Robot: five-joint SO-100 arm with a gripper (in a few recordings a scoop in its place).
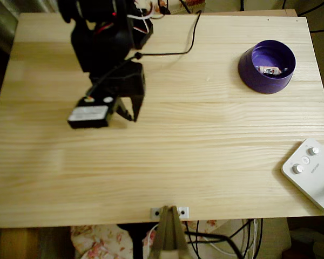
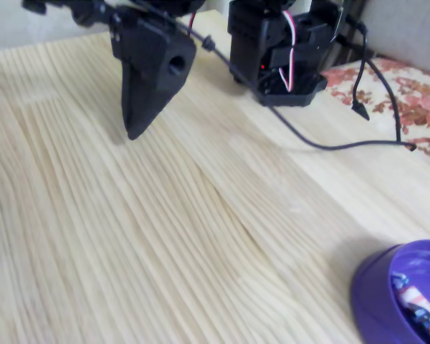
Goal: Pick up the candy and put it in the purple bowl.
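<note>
At upper right of the overhead view, the candy lies inside the purple bowl; the gripper, upper left, hangs shut and empty, so the task looks complete.

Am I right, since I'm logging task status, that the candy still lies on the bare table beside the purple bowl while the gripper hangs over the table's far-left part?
Not quite. The candy lies inside the purple bowl, as the overhead view shows. The rest holds: the gripper hangs over the table's left part, away from the bowl.
</note>
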